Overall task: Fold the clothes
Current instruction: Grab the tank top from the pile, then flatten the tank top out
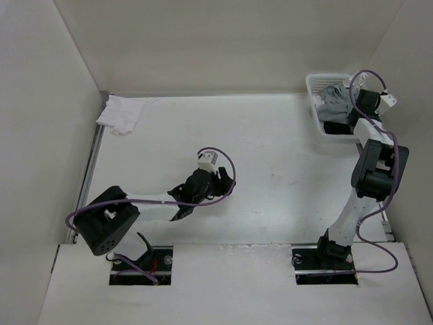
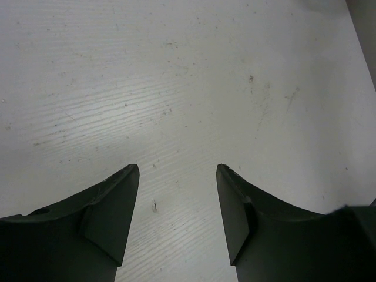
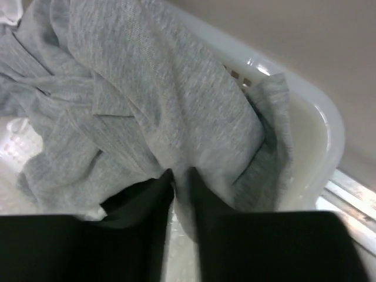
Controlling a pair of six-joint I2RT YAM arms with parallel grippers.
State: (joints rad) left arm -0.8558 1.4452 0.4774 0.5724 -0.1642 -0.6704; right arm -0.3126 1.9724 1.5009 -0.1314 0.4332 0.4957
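The clothes [image 1: 331, 100] are a crumpled medium-grey knit top lying in the white basket [image 1: 313, 101] at the far right corner. In the right wrist view the grey fabric [image 3: 147, 88] fills the frame, lying within the basket's rim [image 3: 305, 94]. My right gripper [image 3: 182, 176] is down in the basket [image 1: 350, 114], with its jaws nearly together and a fold of the grey fabric pinched between them. My left gripper [image 2: 177, 176] hangs open over the bare table, left of centre [image 1: 215, 184], with nothing between its fingers.
A small white cloth [image 1: 122, 114] lies crumpled at the far left corner of the table [image 1: 270, 156]. Something black [image 1: 335, 127] sits at the near end of the basket. White walls close in the left, back and right sides.
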